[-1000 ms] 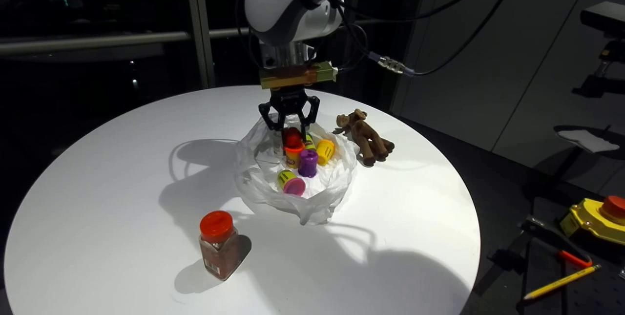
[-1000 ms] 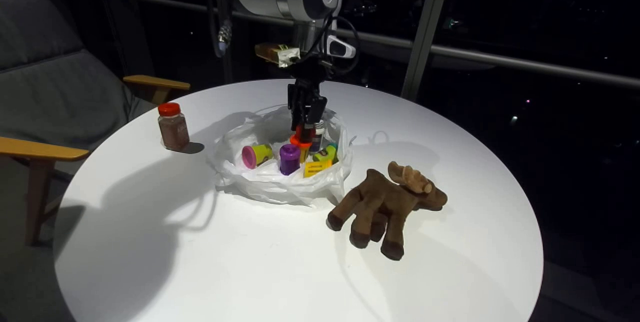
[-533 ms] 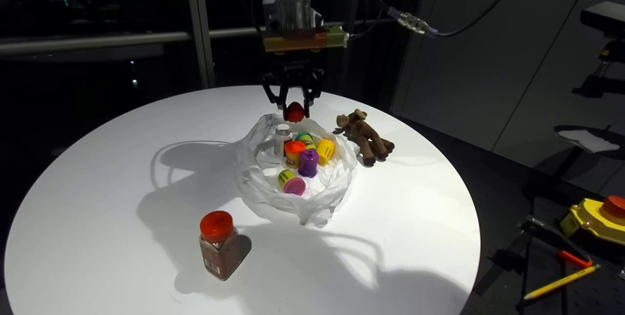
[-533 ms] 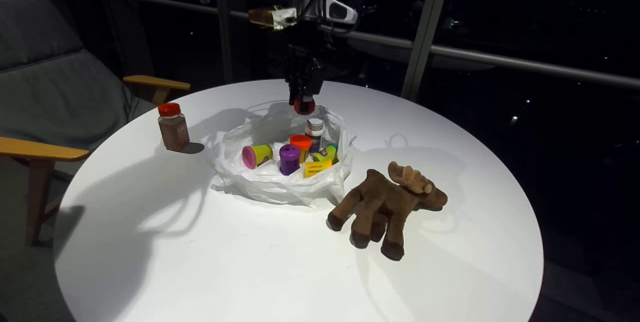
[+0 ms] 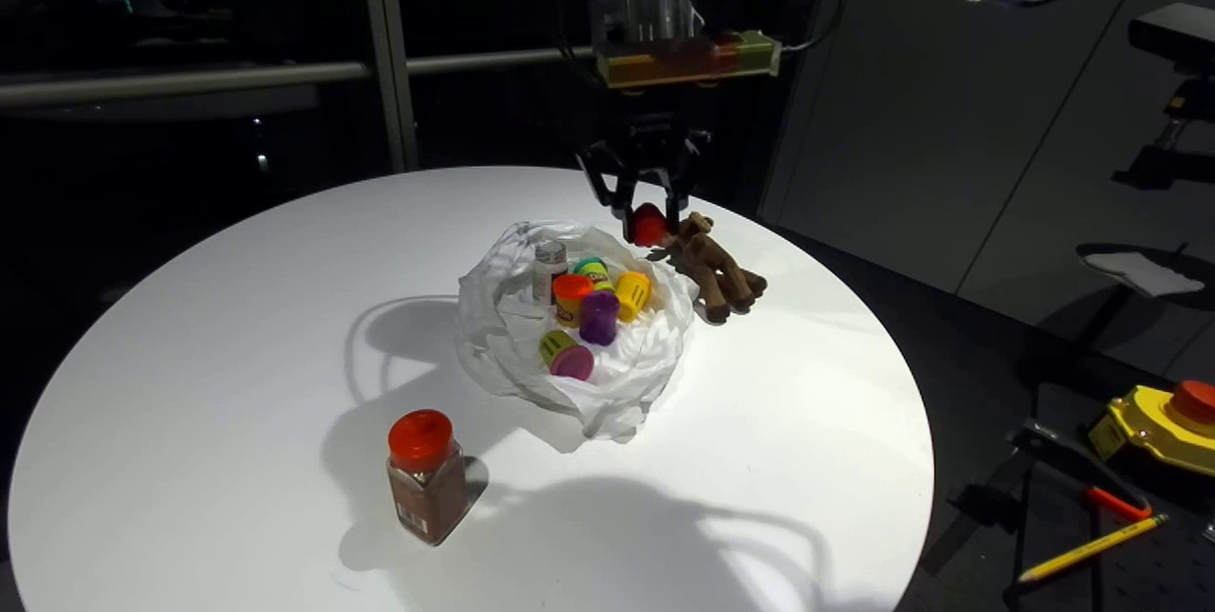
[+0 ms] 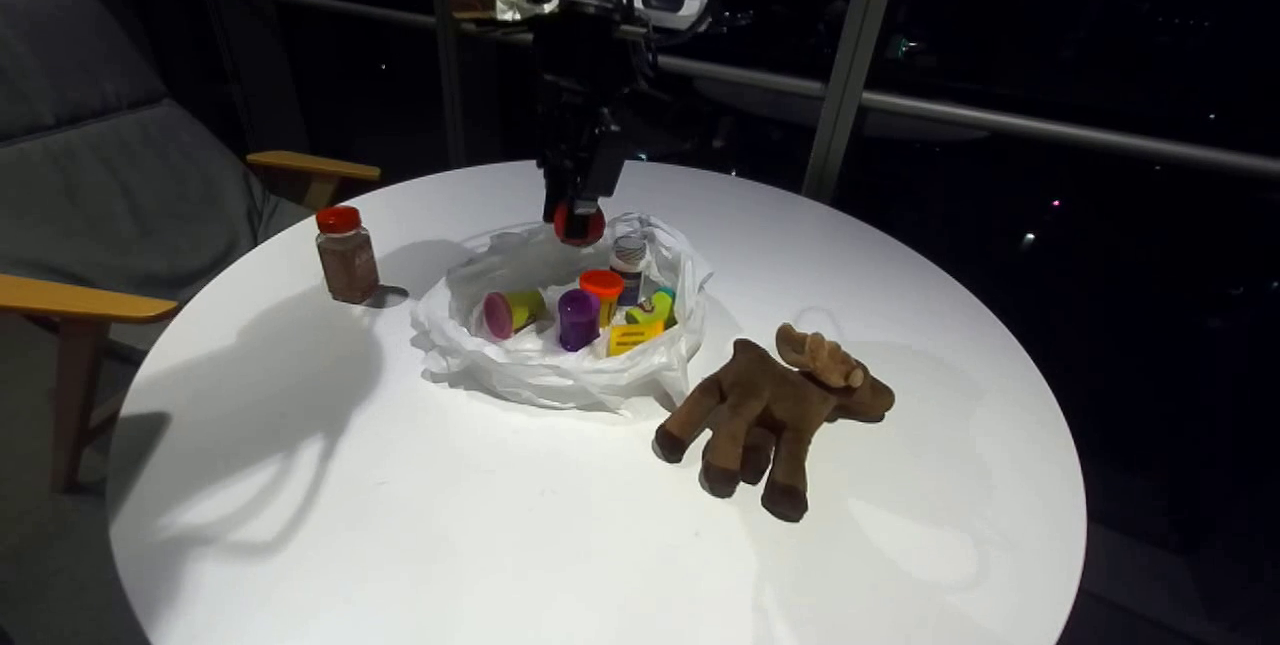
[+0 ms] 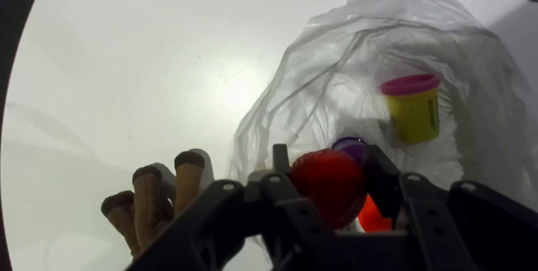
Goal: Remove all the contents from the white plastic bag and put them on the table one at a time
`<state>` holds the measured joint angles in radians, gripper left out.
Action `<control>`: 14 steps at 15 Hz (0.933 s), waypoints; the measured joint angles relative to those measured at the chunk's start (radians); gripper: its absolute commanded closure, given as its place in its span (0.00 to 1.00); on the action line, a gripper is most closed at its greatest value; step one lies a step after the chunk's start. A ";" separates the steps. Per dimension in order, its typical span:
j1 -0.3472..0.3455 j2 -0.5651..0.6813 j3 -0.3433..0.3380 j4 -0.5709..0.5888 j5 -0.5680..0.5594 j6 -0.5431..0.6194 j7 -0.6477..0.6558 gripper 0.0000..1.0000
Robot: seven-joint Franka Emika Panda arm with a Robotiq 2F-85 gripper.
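While red item (image 7: pixel 330 189) is clamped by gripper (image 5: pixel 651 221) — jar (image 5: pixel 429 489) out, seven o'clock; moose (image 5: pixel 719 278), two — six containers (image 5: pixel 599 319) are left.

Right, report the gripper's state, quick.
Gripper: closed, holding a red rounded item between its fingers.

The round white surface (image 6: pixel 560 525) carries a wrinkled, translucent white plastic bag (image 6: pixel 560 383), an upright, square-sided clear jar of brown spice (image 5: pixel 427 484) with a red lid, and a brown antlered toy figure (image 6: pixel 768 397).
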<state>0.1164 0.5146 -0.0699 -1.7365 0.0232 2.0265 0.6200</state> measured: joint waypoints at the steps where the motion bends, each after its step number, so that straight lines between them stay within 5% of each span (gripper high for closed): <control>1: -0.002 -0.014 -0.002 -0.056 -0.005 0.029 -0.008 0.78; 8: -0.026 -0.075 -0.026 -0.454 -0.022 0.248 -0.085 0.78; 13: -0.034 -0.100 -0.060 -0.587 -0.027 0.368 -0.100 0.78; 14: -0.036 -0.100 -0.066 -0.592 -0.027 0.383 -0.100 0.28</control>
<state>0.0802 0.4142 -0.1359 -2.3280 -0.0038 2.4099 0.5202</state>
